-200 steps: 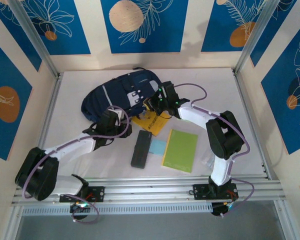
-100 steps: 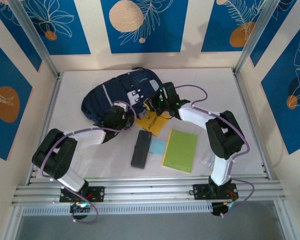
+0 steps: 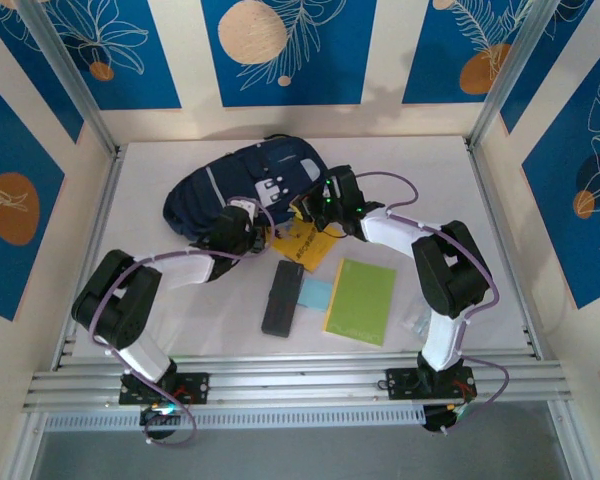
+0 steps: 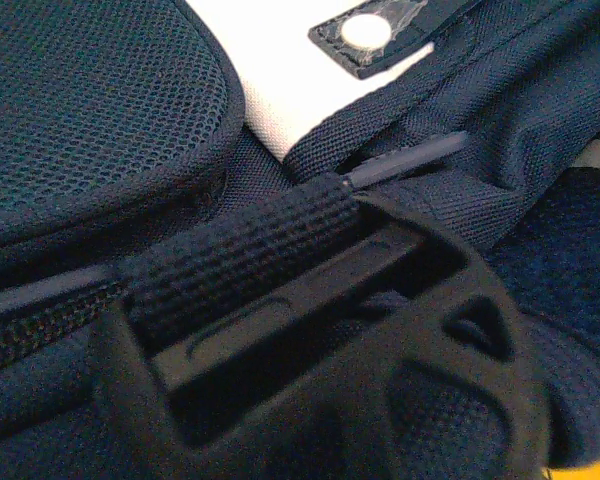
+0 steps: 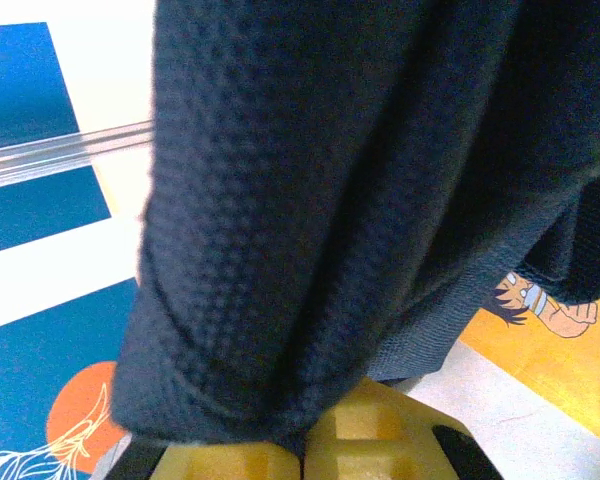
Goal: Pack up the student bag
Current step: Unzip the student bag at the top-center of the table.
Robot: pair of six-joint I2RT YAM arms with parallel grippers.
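On the left of the top view, the left gripper (image 3: pixel 244 220) lies low against the near edge of the student bag (image 3: pixel 242 185), which sits on the white table (image 3: pixel 410 180) toward the back, left of the middle. Its jaws are closed tight. The left wrist view presses close to the bag's navy mesh (image 4: pixel 80 110), with a black woven strap (image 4: pixel 240 250) running through a black plastic buckle (image 4: pixel 380 340). Whether the strap or the cloth sits between the fingers cannot be told there.

Just right of the bag, the right gripper (image 3: pixel 316 203) reaches to the bag's right edge. In the right wrist view its yellow fingers (image 5: pixel 220 462) are pressed together, and a fold of the bag's dark cloth (image 5: pixel 330 200) is pinched where they meet and hangs over them.

A yellow book (image 3: pixel 302 245) with a cartoon cover lies under that gripper, touching the bag's near right corner. Nearer the arms, a black case (image 3: pixel 281 297) lies upright in the view, a pale blue card (image 3: pixel 316 295) just beside it on the right. A green notebook (image 3: pixel 361 300) lies farther right, overlapping the card's edge.
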